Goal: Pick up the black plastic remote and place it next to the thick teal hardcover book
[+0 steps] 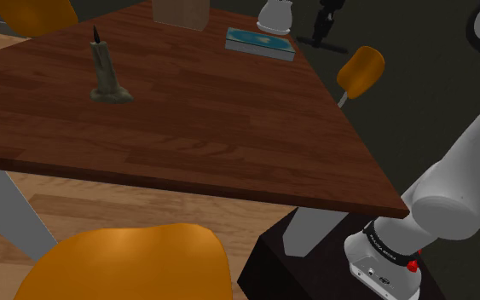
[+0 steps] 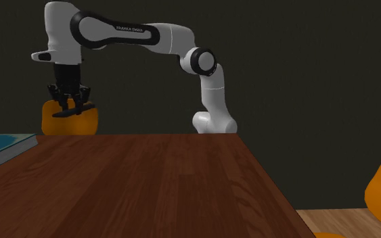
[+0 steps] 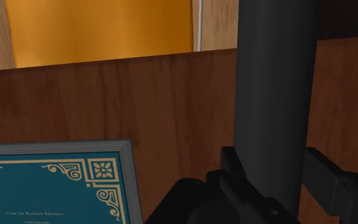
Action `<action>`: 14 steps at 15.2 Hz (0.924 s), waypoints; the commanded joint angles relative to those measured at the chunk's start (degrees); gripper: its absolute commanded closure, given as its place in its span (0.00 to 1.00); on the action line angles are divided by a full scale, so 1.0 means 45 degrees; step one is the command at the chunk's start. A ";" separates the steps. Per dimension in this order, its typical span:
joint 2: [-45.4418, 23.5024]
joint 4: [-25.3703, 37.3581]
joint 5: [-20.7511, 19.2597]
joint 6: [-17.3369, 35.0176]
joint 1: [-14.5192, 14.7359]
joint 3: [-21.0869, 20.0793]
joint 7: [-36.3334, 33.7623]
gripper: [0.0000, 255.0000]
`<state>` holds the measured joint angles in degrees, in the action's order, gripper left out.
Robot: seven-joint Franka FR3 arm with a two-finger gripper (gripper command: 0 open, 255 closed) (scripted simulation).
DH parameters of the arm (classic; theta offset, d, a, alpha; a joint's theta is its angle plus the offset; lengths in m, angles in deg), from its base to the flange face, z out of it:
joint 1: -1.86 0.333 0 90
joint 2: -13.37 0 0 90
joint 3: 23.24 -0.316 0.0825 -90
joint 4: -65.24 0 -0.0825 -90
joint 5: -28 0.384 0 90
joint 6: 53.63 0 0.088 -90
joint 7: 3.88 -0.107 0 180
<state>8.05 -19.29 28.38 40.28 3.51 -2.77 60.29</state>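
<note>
Closed across the narrow black remote, the tool holds it above the desk near the teal book; probably rigid, light and slick, so a firm pinch suits.

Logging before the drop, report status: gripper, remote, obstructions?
Gripper shut on black remote, held clear above the table. Teal book flat on table just beside. Candle holder well away; nothing in the path.

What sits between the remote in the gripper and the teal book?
Nothing does. In the wrist view, bare wooden table runs between the black remote, clasped in the gripper, and the teal book.
</note>
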 commanded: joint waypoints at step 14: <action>-0.0232 -0.2060 0.0095 0.2291 -0.0084 0.0058 0.0195 1.00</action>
<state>6.92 -27.58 28.83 49.64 3.12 -2.51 61.16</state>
